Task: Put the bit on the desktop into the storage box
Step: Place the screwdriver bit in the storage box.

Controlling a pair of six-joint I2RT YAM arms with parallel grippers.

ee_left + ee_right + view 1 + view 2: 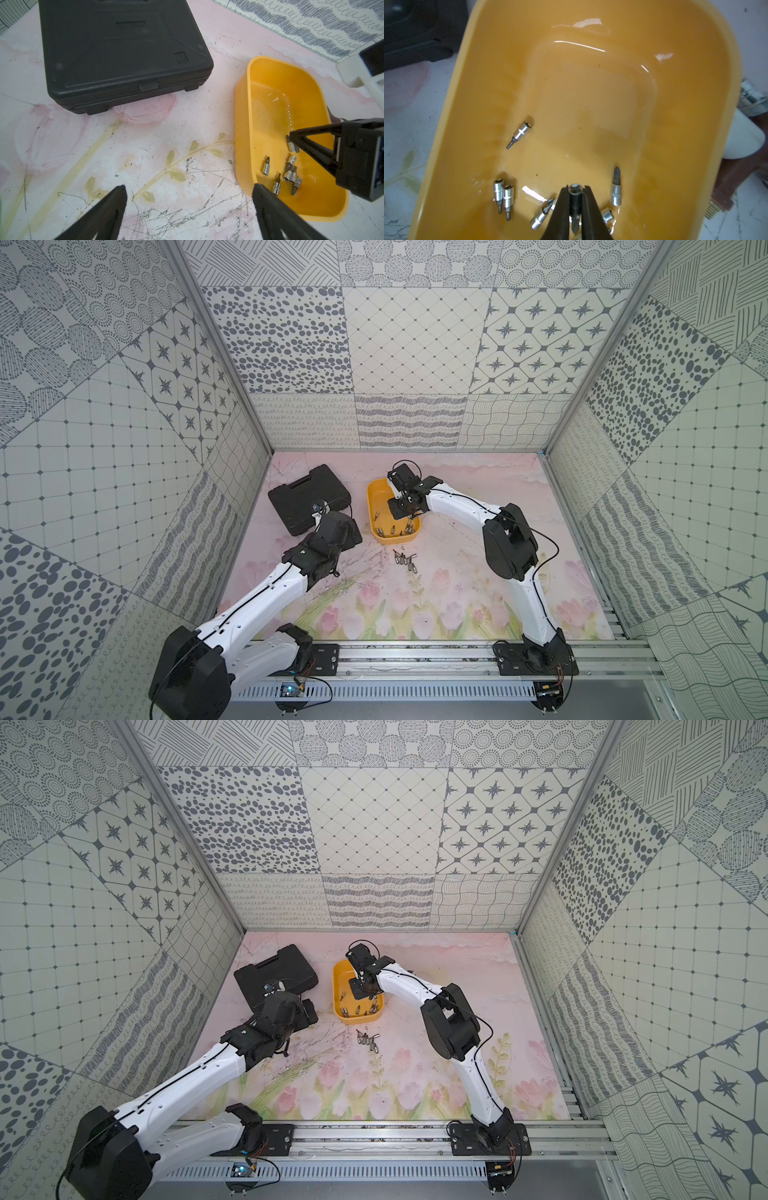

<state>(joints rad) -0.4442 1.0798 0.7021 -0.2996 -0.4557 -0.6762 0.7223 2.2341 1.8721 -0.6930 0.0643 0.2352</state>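
Partway — several bits (pixel 291 176) lie in the yellow box (pixel 695 104), the right hand (pixel 576 187) hangs inside it clamped on one more bit (pixel 575 205), the left hand (pixel 189 187) gapes empty, a cluster (pixel 405 561) waits on the bench (pixel 457 585).

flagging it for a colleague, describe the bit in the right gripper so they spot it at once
On the pale pink tulip-printed desktop, find the shallow yellow plastic storage box beside the black tool case. Inside it, the right gripper is shut on a small silver screwdriver bit. Unlike the loose bits on its floor, it is pinched between black fingers.
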